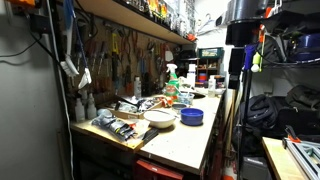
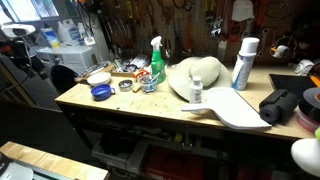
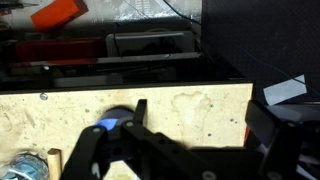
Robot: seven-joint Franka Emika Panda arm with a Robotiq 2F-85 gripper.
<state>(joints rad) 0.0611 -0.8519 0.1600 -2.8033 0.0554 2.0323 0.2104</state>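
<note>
No legible text anywhere.

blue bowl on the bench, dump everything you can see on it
The blue bowl is small, round and shallow. It is dark blue and looks like plastic. It sits upright on the pale bench top, close beside a larger white bowl; whether they touch cannot be told. Its contents cannot be made out. In the wrist view only part of it shows, behind the open claw, which does not grip it.
</note>
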